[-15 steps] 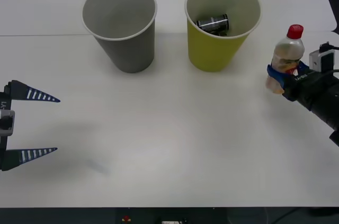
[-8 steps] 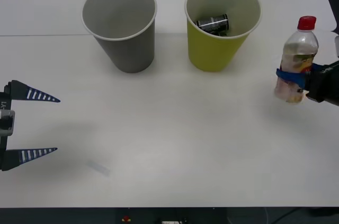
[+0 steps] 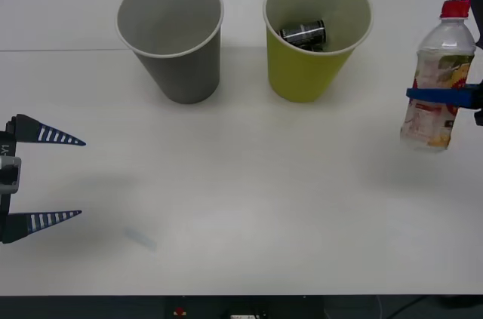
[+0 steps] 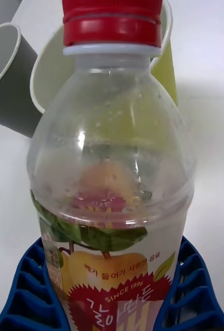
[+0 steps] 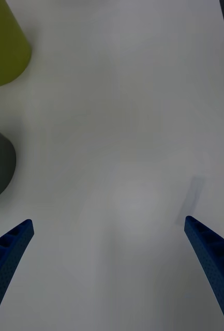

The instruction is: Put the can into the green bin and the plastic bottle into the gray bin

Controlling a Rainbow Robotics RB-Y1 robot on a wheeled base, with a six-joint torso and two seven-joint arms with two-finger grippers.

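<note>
Waiting wide open at the table's left edge, the left gripper [image 3: 56, 177] hangs idle. Farther right stand the empty gray bin [image 3: 172, 36] and the green bin [image 3: 315, 35], the can [image 3: 303, 33] already inside it. At far right, the right gripper [image 3: 445, 96], clamped on the plastic bottle [image 3: 438, 81], has raised it upright off the plain white table [image 3: 249, 198], ready to carry to the gray bin.

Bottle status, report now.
Right gripper shut on plastic bottle, lifted. Left gripper open, idle. Can in green bin. Gray bin unobstructed.
</note>
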